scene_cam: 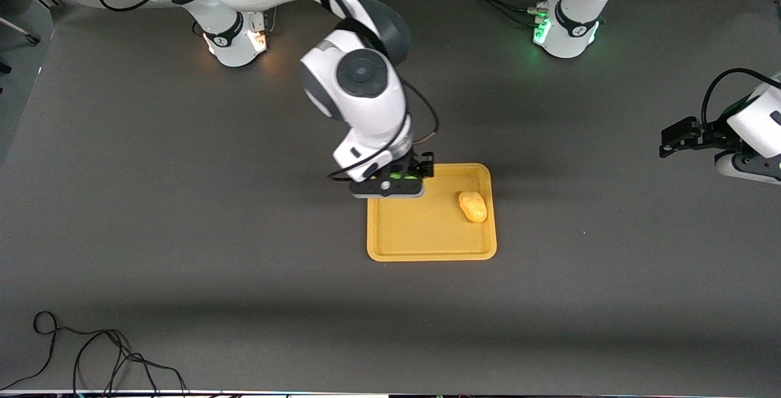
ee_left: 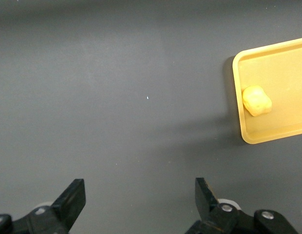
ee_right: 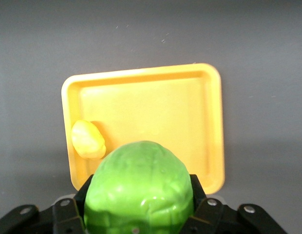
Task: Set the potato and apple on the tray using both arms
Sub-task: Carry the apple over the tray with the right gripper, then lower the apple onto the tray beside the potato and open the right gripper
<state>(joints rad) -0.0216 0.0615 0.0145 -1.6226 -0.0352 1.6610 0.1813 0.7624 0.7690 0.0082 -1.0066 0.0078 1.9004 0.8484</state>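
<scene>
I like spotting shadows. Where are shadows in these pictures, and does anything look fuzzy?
Front view: a soft shadow lies on the table beside the tray, toward the left arm's end. Left wrist view: a dark band edges the tray's rim. Right wrist view: the apple, held in the right gripper, looks big and fuzzy.

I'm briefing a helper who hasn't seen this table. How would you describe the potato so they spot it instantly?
Find the flat orange-yellow tray in the middle of the dark table. The potato lies in it against the rim toward the left arm's end. It is a small lumpy yellow-orange oval, unlike the round green apple clamped in the right gripper above the tray.
</scene>
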